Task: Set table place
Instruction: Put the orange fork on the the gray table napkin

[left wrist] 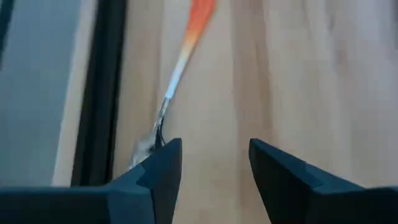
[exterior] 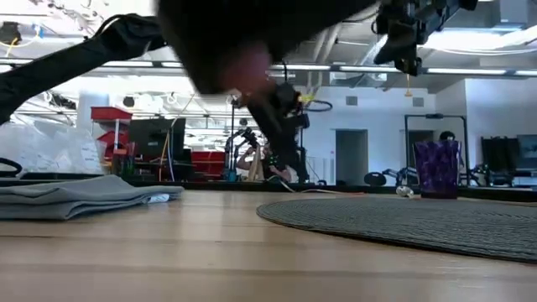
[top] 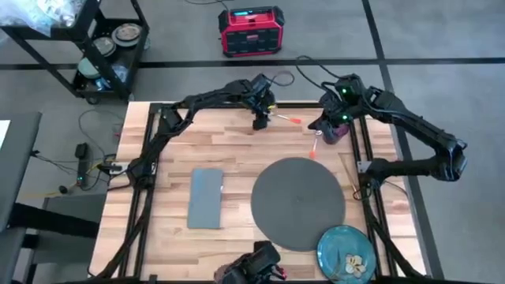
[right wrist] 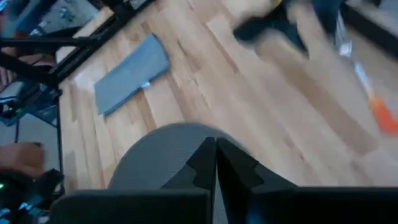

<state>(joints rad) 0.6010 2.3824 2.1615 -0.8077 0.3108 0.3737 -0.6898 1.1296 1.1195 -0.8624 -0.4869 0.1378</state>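
Observation:
The round dark mat (top: 298,203) lies on the table (top: 237,154), right of centre. The grey napkin (top: 207,197) lies flat to its left, and the blue-green plate (top: 346,251) sits at the near right corner. My left gripper (top: 259,122) is open near the far edge, pointing down at an orange-handled utensil (left wrist: 186,43) that lies on the wood beside one finger. A second orange-handled utensil (top: 314,146) lies by the purple cup (exterior: 438,168). My right gripper (right wrist: 216,155) is shut, raised above the mat's far edge close to the cup. My left gripper has one fingertip (left wrist: 165,155) right beside the utensil's metal end (left wrist: 158,127), with nothing between its two fingers. I cannot tell whether that finger touches the utensil. The utensil lies flat on the wood.
Black frame rails (top: 146,181) run along both sides of the table. A dark camera mount (top: 254,268) sits at the near edge. On the floor beyond the far edge are a black wheeled cart (top: 106,47) and a red box (top: 251,30).

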